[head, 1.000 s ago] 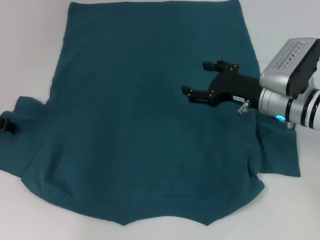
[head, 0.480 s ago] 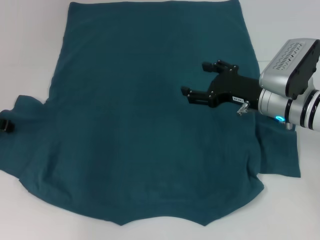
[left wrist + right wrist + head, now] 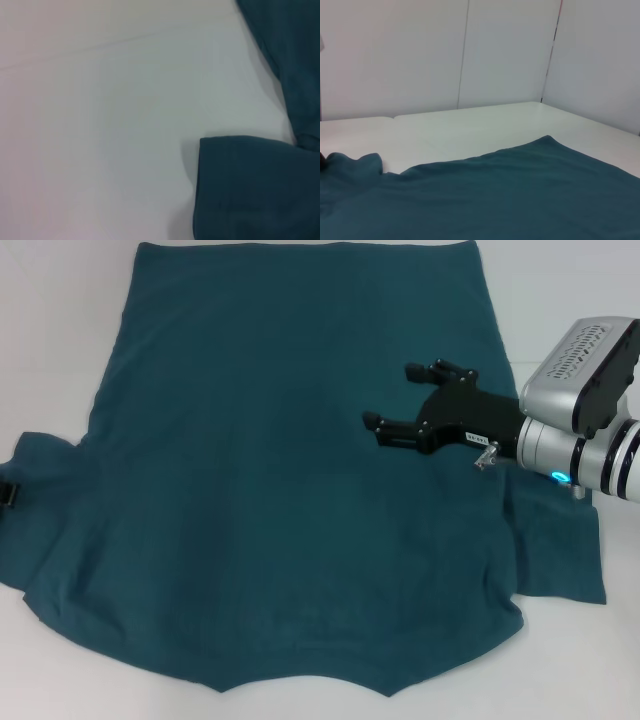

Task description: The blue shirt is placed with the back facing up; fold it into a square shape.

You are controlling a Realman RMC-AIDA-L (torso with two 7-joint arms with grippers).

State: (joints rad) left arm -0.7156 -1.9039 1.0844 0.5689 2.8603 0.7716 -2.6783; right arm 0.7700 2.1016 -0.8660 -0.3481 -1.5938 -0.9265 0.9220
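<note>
The blue shirt point(image 3: 290, 470) lies spread on the white table point(image 3: 60, 330), plain side up, its hem at the far end and its collar edge nearest me. My right gripper point(image 3: 390, 395) hovers open over the shirt's right-middle, with nothing between its fingers. Only a black tip of my left gripper point(image 3: 8, 496) shows at the picture's left edge, on the shirt's left sleeve point(image 3: 45, 480), which it holds. The left wrist view shows that sleeve point(image 3: 250, 190) and a strip of the shirt's body point(image 3: 295, 60). In the right wrist view the shirt point(image 3: 495, 200) fills the lower part.
Bare white table point(image 3: 100, 125) surrounds the shirt on the left, right and near sides. The right sleeve point(image 3: 560, 550) lies flat under my right arm point(image 3: 580, 410). Pale wall panels point(image 3: 470, 50) stand beyond the table's far edge.
My left gripper has closed, almost out of view, on the left sleeve. The shirt's near edge has shifted left and toward me. The right arm has not moved.
</note>
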